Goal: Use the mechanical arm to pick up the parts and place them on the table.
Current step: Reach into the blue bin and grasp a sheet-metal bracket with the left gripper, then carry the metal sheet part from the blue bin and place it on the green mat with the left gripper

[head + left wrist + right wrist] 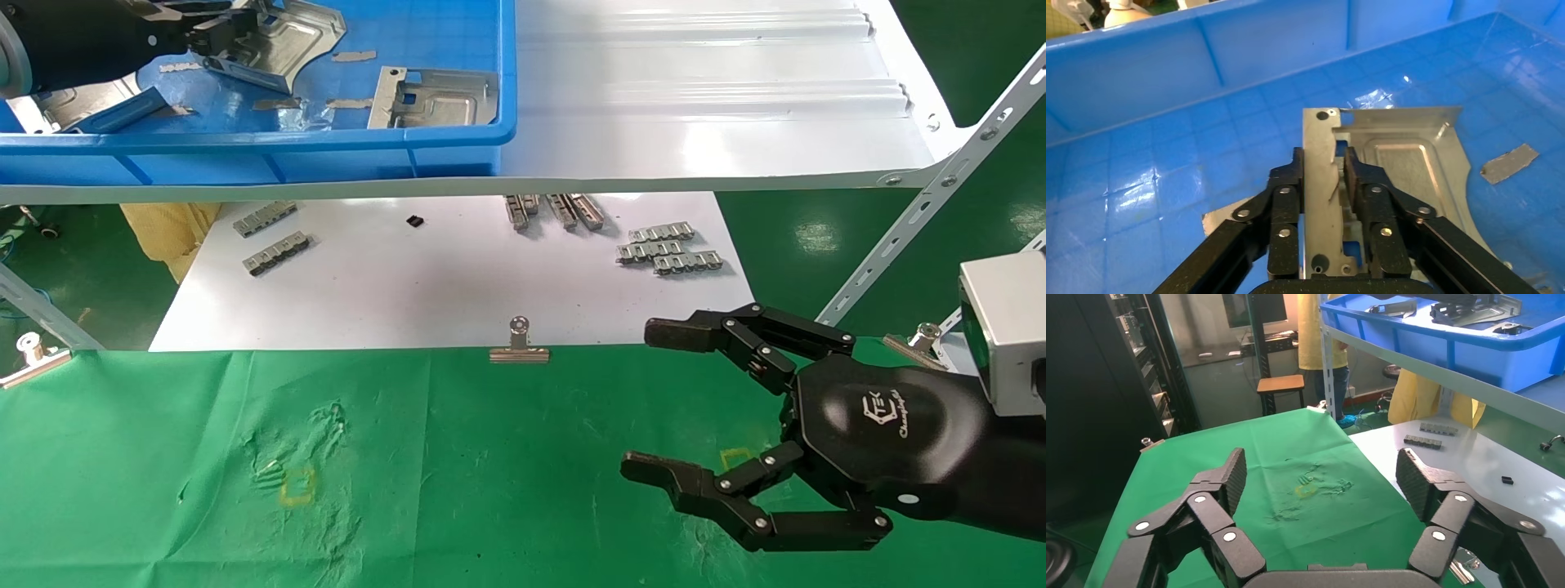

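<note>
- Upper left of the head view: your left hand is inside the blue bin, its fingers pinching the raised edge of one silver part.
- To do this step well, lift straight up until the plate clears the bin wall, then carry it to the green bench below.
- The bin also holds a second part near its right wall, plus small tape scraps.
- Lower right: your right hand hovers over the bench, spread wide and holding nothing.
</note>
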Controlling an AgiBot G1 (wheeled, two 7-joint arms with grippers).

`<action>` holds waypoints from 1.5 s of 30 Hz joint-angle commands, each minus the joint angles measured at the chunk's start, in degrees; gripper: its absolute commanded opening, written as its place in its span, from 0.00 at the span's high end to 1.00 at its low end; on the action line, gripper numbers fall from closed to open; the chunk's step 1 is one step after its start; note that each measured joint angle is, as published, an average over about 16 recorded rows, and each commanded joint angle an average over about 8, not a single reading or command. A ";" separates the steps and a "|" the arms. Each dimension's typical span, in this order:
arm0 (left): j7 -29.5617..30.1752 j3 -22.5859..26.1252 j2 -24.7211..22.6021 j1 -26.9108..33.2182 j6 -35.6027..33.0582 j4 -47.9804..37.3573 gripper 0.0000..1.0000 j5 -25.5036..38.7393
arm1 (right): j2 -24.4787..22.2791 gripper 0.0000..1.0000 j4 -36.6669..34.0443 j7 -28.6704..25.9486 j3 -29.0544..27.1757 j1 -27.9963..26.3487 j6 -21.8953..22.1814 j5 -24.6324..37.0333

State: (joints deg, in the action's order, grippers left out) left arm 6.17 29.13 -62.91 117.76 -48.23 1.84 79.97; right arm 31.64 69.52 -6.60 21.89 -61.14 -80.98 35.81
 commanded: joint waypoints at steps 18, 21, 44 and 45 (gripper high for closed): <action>-8.04 -3.52 6.41 1.35 -32.71 5.02 1.00 -6.37 | 0.00 0.00 0.00 0.00 0.00 0.00 0.00 0.00; -9.26 -3.53 7.06 1.33 -38.43 5.77 1.00 -6.83 | 0.00 0.00 0.00 0.00 0.00 0.00 0.00 0.00; -27.37 11.88 21.57 -17.45 -42.49 37.34 1.00 -20.92 | 0.00 0.00 0.00 0.00 0.00 0.00 0.00 0.00; -30.10 12.47 21.44 -18.17 -42.39 36.51 1.00 -20.46 | 0.00 0.00 0.00 0.00 0.00 0.00 0.00 0.00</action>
State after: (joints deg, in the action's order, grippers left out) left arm -22.86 41.43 -42.41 99.85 -90.66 36.91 59.68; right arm 31.64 69.52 -6.60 21.89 -61.14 -80.98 35.81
